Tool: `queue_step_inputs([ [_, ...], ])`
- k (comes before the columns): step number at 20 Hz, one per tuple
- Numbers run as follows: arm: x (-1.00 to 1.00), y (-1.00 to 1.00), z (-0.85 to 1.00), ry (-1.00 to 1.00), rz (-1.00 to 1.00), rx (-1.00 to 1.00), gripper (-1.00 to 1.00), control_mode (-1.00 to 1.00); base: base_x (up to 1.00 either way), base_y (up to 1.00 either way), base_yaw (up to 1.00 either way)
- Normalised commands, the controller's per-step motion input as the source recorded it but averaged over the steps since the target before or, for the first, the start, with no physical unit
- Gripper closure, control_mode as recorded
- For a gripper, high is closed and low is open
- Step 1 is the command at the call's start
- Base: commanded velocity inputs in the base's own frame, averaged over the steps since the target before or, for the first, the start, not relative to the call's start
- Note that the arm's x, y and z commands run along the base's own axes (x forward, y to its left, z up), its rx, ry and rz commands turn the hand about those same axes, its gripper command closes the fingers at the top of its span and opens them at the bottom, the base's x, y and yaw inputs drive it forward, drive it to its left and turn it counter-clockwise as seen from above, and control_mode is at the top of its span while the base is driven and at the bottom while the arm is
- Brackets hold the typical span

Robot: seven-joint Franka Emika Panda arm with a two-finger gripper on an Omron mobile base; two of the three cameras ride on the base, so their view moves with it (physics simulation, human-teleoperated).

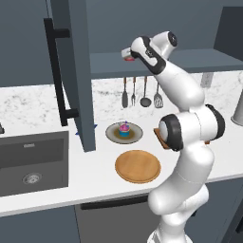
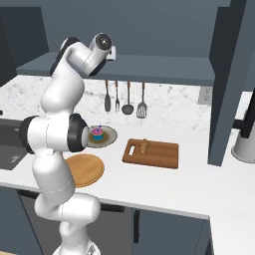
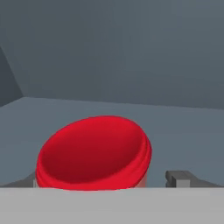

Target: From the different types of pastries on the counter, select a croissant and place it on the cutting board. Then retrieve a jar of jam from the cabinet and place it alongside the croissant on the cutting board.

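Dark blue-grey wall cabinet shelf (image 3: 183,127): squat red-lidded jam jar (image 3: 94,153) stood directly ahead of the gripper (image 3: 109,181), between its spread, empty fingers (image 3: 177,178), not yet clamped. Small golden-brown croissant (image 2: 143,145) already lay on brown wooden cutting board (image 2: 162,157).

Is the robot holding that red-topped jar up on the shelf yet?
Not clearly: the gripper sits open around the jar, fingers on either side of its lid, no grip visible.

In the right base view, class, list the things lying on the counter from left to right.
Round wooden plate → cupcake on its grey plate → croissant on the cutting board.
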Motion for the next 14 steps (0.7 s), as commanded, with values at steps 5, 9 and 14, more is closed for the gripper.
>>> queue_step_inputs([
  [5,0.36,0.29,-0.18,0.08,-0.03,-0.01,1.0,-1.0,0.0,0.0,0.0],
  [9,-0.09,-0.07,0.0,-0.12,0.04,-0.03,1.0,-1.0,0.0,0.0,0.0],
  [14,-0.98,-0.77,0.0,-0.44,0.14,-0.02,1.0,-1.0,0.0,0.0,0.0],
])
